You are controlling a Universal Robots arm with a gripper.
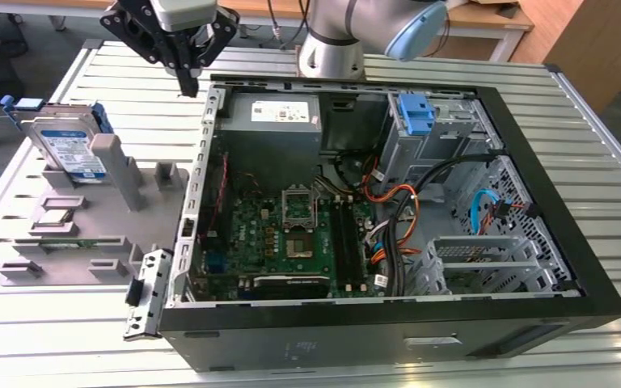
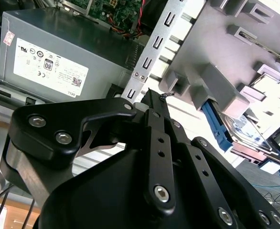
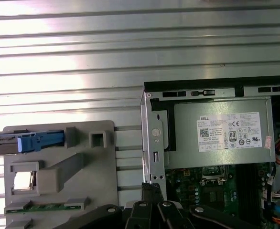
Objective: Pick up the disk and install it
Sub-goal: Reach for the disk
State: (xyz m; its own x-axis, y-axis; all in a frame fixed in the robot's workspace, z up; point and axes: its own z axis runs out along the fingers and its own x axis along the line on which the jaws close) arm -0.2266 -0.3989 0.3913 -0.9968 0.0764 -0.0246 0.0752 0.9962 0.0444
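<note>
Disk (image 1: 68, 149): you see a flat silver-metal slab with a white-and-blue label on its broad face. A blue plastic carrier frames its edges.

Where it sits: it stands on edge in a slot at the far end of the grey holder (image 1: 84, 222). That is at the exterior view's left, on the slatted metal surface (image 1: 62, 339), outside the computer case (image 1: 397, 323). In the first wrist view the disk shows edge-on, thin, with the blue carrier end poking out of the slot.

Tool (image 1: 188, 85): it hangs over the surface between the holder's far end and the case's far corner on the exterior view's left, fingers pointing down. The fingertips are pressed together with nothing between them. It is near the disk, to that view's right of it, and apart from it.

Count:
- Disks: one, in the holder.
- Tools: one, on one arm.
- Holders: one.
- Cases: one, lying open side up, boards and cables showing.
- Power supply (image 1: 281, 113): one grey box with a white sticker, in the case's far corner nearest the tool.
- Blue bracket (image 1: 416, 113) without a drive: one, at the case's far side, toward the exterior view's right.
</note>
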